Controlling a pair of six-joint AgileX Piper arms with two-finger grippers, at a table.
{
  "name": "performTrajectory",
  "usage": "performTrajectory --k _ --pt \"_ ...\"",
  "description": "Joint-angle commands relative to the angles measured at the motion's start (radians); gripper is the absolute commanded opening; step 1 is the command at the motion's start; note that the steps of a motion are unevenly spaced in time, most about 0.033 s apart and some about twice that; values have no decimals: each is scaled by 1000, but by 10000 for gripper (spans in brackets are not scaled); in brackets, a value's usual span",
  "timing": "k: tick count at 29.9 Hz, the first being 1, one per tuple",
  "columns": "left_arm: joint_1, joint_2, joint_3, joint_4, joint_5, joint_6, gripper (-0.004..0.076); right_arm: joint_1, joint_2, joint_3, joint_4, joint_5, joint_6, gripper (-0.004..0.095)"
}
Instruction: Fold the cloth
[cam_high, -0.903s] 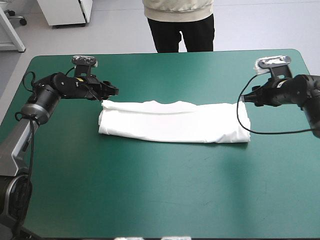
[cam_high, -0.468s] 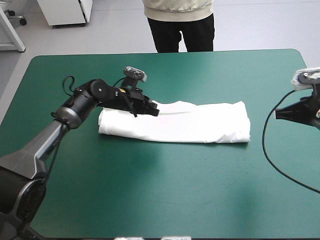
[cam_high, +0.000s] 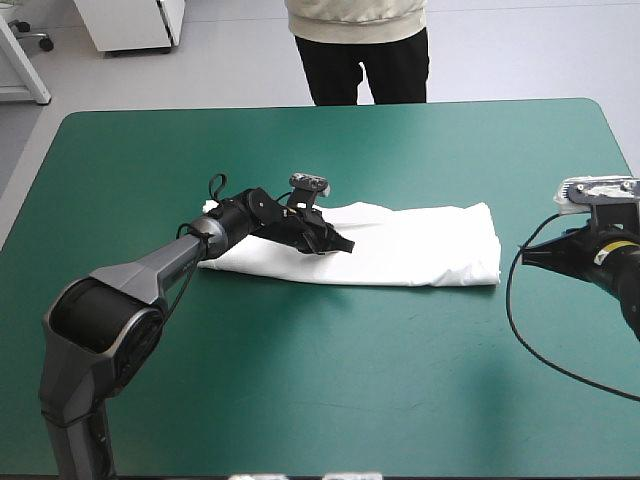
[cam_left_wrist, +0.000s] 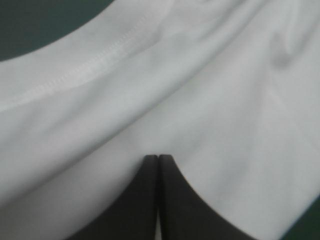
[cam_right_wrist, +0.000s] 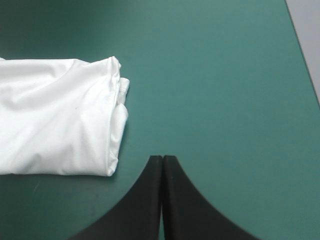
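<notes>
The T-shirt (cam_high: 420, 245) lies on the teal-green cover (cam_high: 300, 380) as a long folded band, its long side parallel w/ the table's far edge, approx. midway betw. the left & right edges and a bit nearer to the far edge than to the near one. The left arm reaches in low over the band's left part, so this part is mostly hidden in the high view; only the near left corner and a small white bit at the far left corner show beside the arm. The left gripper (cam_high: 343, 245) is over the cloth, near the band's middle, its black fingers (cam_left_wrist: 175, 200) pressed together into one point, i.e. clenched; whether the tips touch the cloth I cannot tell. In the left wrist view white cloth fills almost everything around this gripper, w/ a stitched hem (cam_left_wrist: 75, 75) ahead of it and soft folds running across. The right gripper (cam_high: 524, 257) is beside the band's right end, apart from it, over bare cover, and points toward it; its fingers (cam_right_wrist: 185, 210) are also closed tip to tip, holding nothing. In the right wrist view the right end of the T-shirt shows as stacked layers w/ a rounded fold edge, ahead of the gripper & to one side
</notes>
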Motion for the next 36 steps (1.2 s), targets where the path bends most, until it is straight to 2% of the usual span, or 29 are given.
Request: performTrajectory --k 1,5,8,11,12,14,15,19,21,25,33,36 --pt "-4 -7 -31 -81 -25 4 -9 -7 26 9 51 -143 -17 -17" --pt "-4 16 -31 -86 -19 4 -9 -7 96 7 145 -139 -75 -12" --pt "-4 16 -31 -102 -13 4 -9 -9 162 5 207 -139 -97 72" --pt "-4 16 -31 -104 -1 4 -9 -36 216 5 262 -141 -111 306" --pt "-4 16 -31 -104 3 4 -9 -58 232 5 311 -139 -148 414" --pt "-4 16 -31 -104 10 4 -9 -113 261 5 469 -127 -248 599" --pt "-4 16 -31 -104 10 4 -9 -149 279 5 562 -118 -317 643" --pt "-4 16 -31 -104 10 4 -9 -278 370 5 886 -63 -579 648" --pt "-4 16 -31 -104 12 4 -9 -308 422 5 960 -40 -650 648" --pt "-4 16 -31 -104 12 5 -9 -314 525 -14 984 19 -690 627" --pt "-4 16 -31 -104 12 16 -9 -314 675 -20 1047 65 -759 625" --pt "-4 16 -31 -104 12 16 -9 -305 701 -23 1078 72 -790 586"
